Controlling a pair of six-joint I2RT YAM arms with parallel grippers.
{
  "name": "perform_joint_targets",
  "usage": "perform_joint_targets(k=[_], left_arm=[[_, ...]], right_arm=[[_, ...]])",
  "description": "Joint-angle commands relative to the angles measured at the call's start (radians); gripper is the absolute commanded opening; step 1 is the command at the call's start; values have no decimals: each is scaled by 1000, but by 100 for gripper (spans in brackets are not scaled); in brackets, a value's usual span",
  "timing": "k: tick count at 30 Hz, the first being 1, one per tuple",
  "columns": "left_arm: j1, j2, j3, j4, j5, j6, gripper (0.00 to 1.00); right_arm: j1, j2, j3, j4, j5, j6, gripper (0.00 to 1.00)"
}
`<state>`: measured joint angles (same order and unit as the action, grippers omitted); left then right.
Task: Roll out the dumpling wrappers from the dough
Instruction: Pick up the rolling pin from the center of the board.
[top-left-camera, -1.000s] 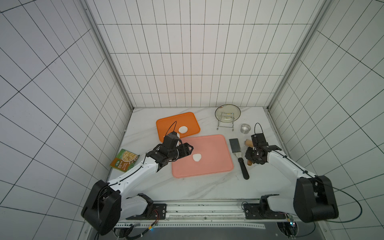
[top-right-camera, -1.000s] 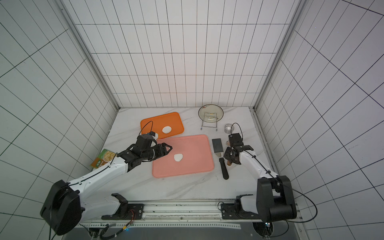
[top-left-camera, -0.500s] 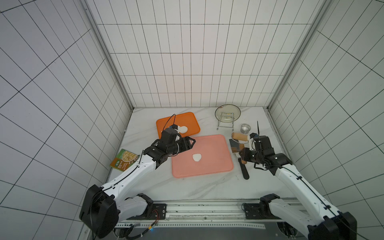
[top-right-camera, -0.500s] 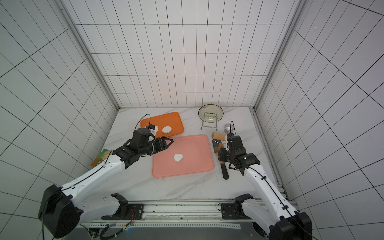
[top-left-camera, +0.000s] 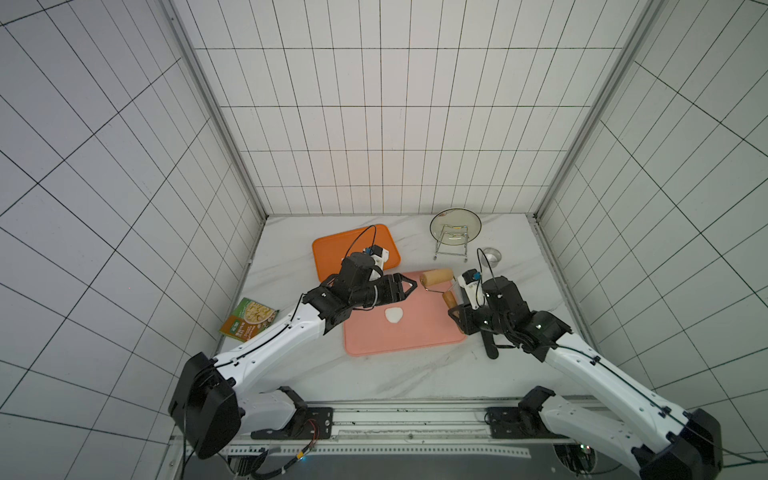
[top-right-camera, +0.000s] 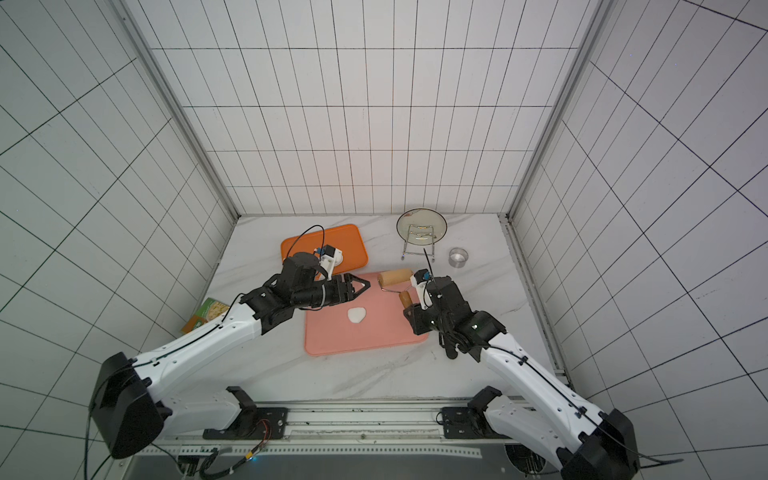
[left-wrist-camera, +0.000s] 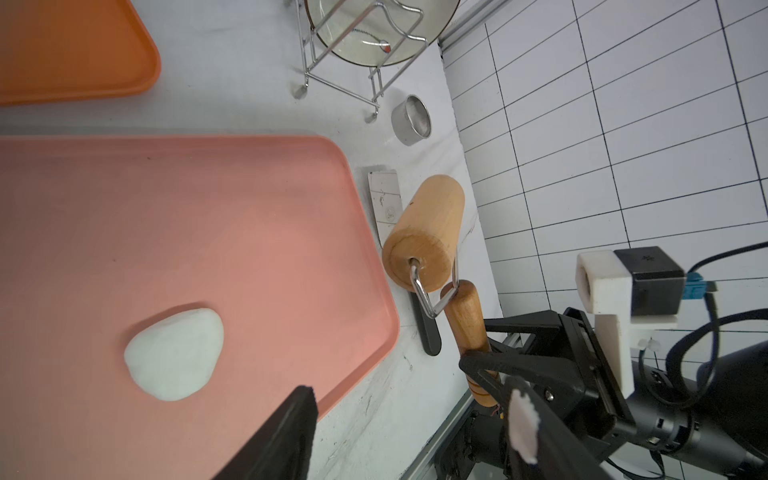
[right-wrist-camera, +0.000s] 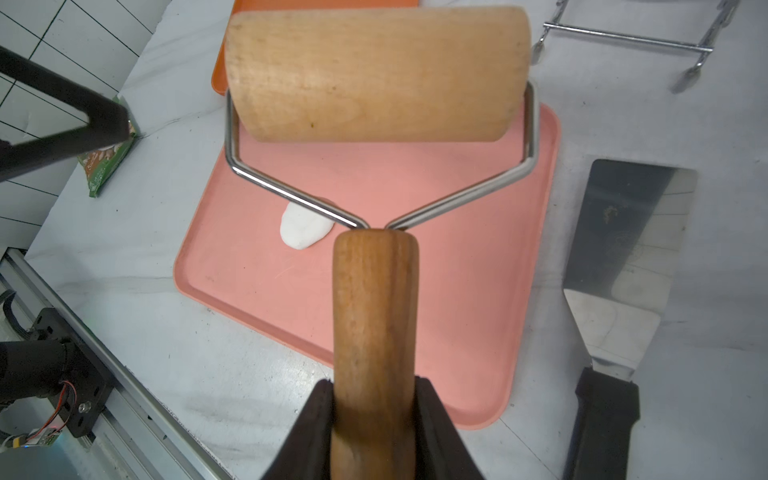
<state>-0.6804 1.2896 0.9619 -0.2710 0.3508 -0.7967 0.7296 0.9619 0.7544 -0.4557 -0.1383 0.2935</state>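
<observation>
Running this one remotely, quick status, left to right. At the left edge of the worktop there's one green printed snack packet (top-left-camera: 248, 322), out of play. At the rear left is one orange plastic tray (top-left-camera: 328, 257). My left arm's wrist sits over part of it, so I can't count any finished dumpling wrappers for sure.

The left gripper (top-left-camera: 412, 286) hangs over the rear-left corner of the one pink plastic tray (top-left-camera: 415, 340), jaws spread, nothing in them. The dough (top-left-camera: 394, 315), one soft white lump with a lopsided outline, lies near the middle of that tray and looks unrolled to me.

Over the tray's rear-right corner is the one wooden roller with a wire yoke (top-left-camera: 436, 277), off the surface. The right gripper (right-wrist-camera: 374, 399) is pinching its handle toward the back end. Just right of the tray is one steel spatula with a black handle (right-wrist-camera: 631, 232). At the rear right are one clear glass plate (top-left-camera: 455, 224) in one chrome wire rack (left-wrist-camera: 307, 50) and one small steel ring (top-left-camera: 490, 257).

My worries:
- With the grip that far back, pressing down could twist the roller in the jaws.
- The dough could stick to the drum and lift off.
- The tray might skate on the marble.
- The left fingers are close to the drum, so a careless swing could clash.
</observation>
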Motion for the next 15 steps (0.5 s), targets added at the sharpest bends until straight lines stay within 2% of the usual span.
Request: perform_joint_targets(k=[1, 8, 15], left_arm=[[-22, 37, 43, 46, 14, -13, 69], [-47, 84, 79, 82, 24, -21, 64], [-47, 123, 83, 118, 36, -42, 52]], right_arm=[[34, -1, 72, 95, 54, -24, 15], [102, 12, 84, 134, 107, -32, 16], [160, 21, 85, 163, 150, -40, 16]])
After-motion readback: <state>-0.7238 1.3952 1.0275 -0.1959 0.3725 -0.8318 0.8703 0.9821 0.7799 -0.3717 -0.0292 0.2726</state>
